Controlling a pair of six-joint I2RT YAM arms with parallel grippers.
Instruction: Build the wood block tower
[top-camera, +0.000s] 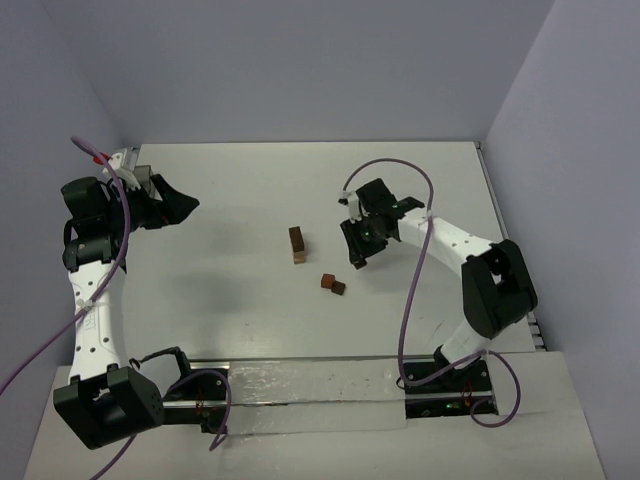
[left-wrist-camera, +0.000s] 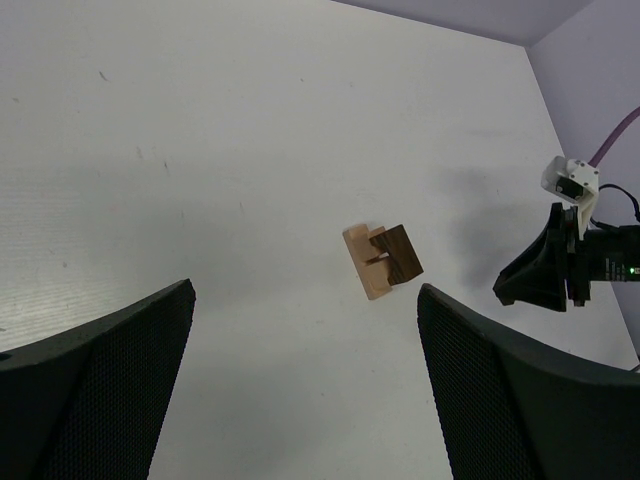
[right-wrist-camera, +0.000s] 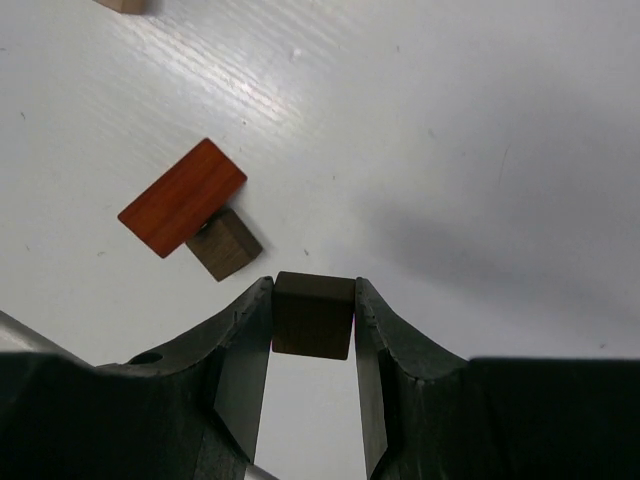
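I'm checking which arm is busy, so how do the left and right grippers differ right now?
The left gripper is wide open and empty; the right gripper is shut on a dark block. The left gripper is at the left side of the table, far from the stack; the right gripper is near the loose red block. Both are black.

White links (top-camera: 92, 310), black joints (top-camera: 497, 290), black mesh-textured fingers (left-wrist-camera: 100, 390), trailing purple cables (top-camera: 408, 300).
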